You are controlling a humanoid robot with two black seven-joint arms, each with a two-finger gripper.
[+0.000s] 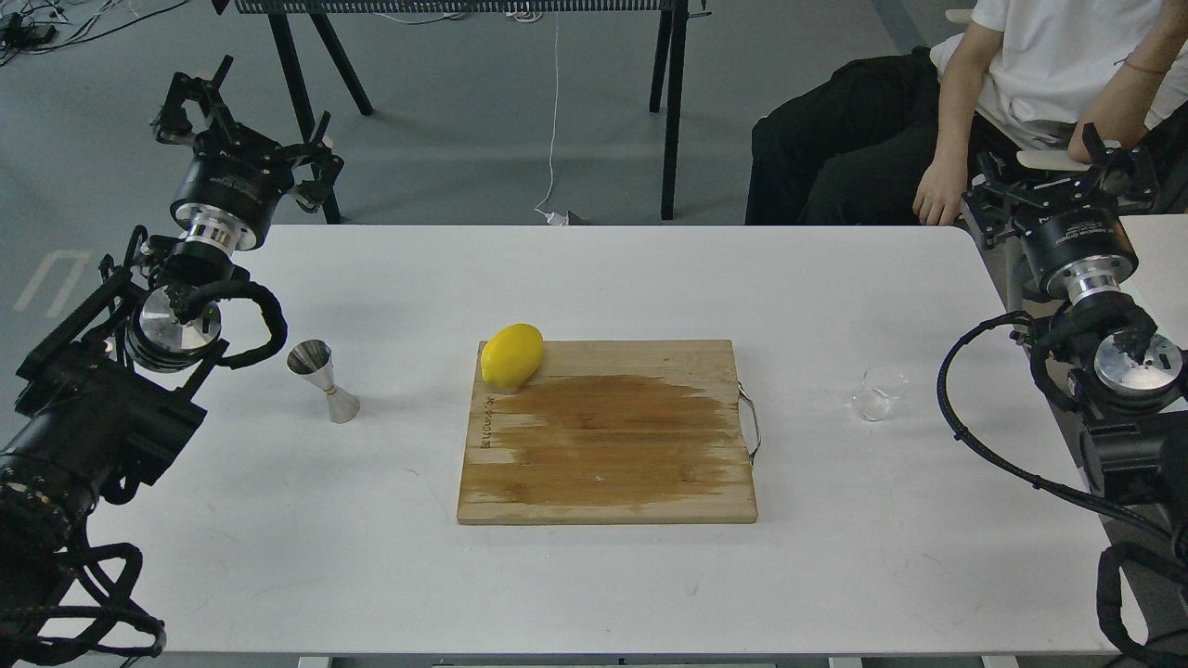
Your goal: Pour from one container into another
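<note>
The small clear glass cup point(877, 392) stands upright on the white table point(594, 575), right of the cutting board. Left of the board stands the shiny steel hourglass jigger point(323, 380), also upright. My left gripper point(249, 121) hangs above the table's far-left corner, well behind the jigger, fingers spread open and holding nothing. Over the far-right edge, behind and to the right of the glass cup, my right gripper point(1056, 172) is also open and empty. Whether there is liquid in the cup cannot be made out.
A wooden cutting board point(608, 436) with a metal handle lies mid-table, and a yellow lemon point(511, 355) rests on its far-left corner. A seated person point(937, 121) is close behind my right gripper. Black frame legs point(670, 102) stand on the floor beyond the table.
</note>
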